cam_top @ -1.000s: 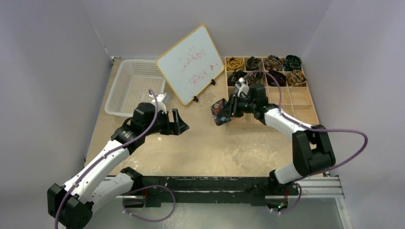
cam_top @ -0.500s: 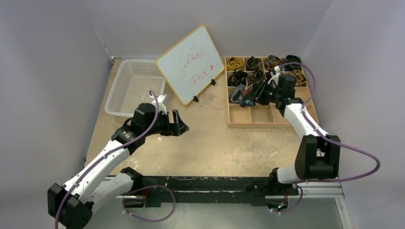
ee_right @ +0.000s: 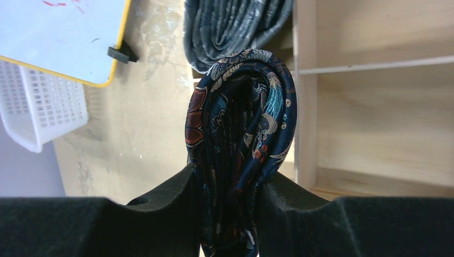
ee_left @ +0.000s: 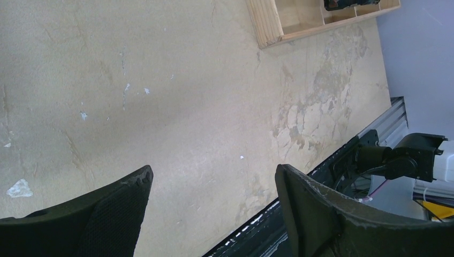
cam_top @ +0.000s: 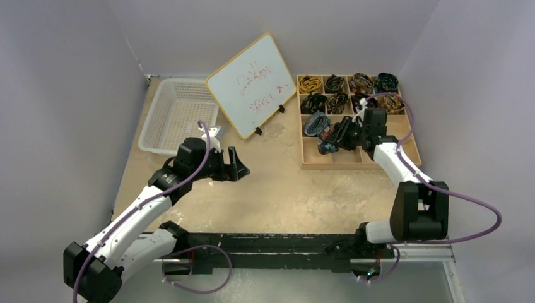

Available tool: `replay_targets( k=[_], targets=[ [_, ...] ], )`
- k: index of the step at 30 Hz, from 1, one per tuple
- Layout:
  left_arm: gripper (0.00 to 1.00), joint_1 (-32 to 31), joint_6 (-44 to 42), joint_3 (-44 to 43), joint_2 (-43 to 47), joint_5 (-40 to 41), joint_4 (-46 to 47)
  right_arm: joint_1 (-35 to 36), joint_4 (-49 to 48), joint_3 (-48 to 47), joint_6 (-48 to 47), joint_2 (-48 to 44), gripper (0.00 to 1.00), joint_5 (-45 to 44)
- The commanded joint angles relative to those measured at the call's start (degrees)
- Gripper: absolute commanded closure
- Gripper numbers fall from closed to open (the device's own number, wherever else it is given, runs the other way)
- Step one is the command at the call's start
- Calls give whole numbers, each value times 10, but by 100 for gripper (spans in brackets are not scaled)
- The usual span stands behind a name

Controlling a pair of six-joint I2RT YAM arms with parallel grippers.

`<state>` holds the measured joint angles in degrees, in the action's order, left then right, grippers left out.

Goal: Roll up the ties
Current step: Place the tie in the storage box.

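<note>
While the right gripper (ee_right: pixel 227 209) clamped a coiled navy tie (ee_right: pixel 241 128) between its fingers, that coil hung at the tray's (cam_top: pixel 363 165) left edge, just near of a grey coil (cam_top: pixel 315 123). Rolled ties (cam_top: pixel 310 83) filled the far rows. The left gripper (ee_left: pixel 213 176) stood spread, holding nothing, above the table (ee_left: pixel 187 96).
</note>
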<state>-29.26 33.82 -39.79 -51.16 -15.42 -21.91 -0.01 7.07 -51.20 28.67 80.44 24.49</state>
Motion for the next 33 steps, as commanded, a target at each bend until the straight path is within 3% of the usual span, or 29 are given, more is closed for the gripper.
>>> replay_targets(
  k=[1, 14, 21, 33],
  targets=[
    [17, 3, -6, 3, 1, -9, 18, 1, 6, 10, -15, -16, 63, -33],
    [17, 3, -18, 3, 8, 9, -3, 31, -31, 41, 89, -61, 62, -132],
    [17, 3, -21, -3, 12, -4, -6, 24, 32, -17, 83, -77, 64, -235],
    [17, 3, -42, -34, 18, -6, -35, 9, 51, -115, 92, 43, 66, -322]
  ],
)
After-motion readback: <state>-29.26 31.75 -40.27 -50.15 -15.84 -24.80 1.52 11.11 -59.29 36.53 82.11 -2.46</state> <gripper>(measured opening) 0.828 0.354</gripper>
